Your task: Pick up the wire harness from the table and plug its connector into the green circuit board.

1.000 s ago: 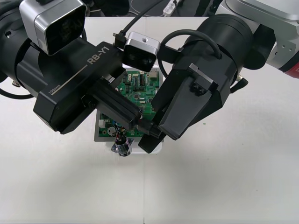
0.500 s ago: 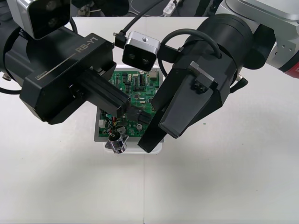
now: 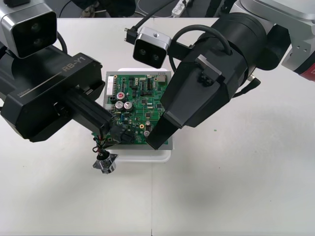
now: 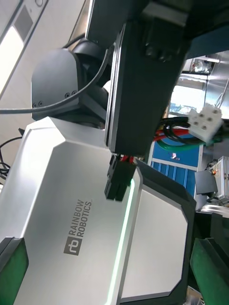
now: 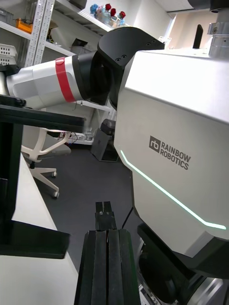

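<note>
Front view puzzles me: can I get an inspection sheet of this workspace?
Surface: plain light table.
Job's things: green circuit board on white base; red, black and green wire harness by the base's near-left corner, round metal socket at its near end, small black plug not in the board.
Clutter: nothing seen.
Grippers: left gripper shut on the plug; right gripper over the board's near edge.
Cables: black cable to a wrist camera.
Surroundings: dark floor beyond the table.

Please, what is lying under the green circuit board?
A white flat base lies under the green circuit board; its rim shows along the near edge. The right gripper covers the board's right side, so the base there is hidden.
</note>
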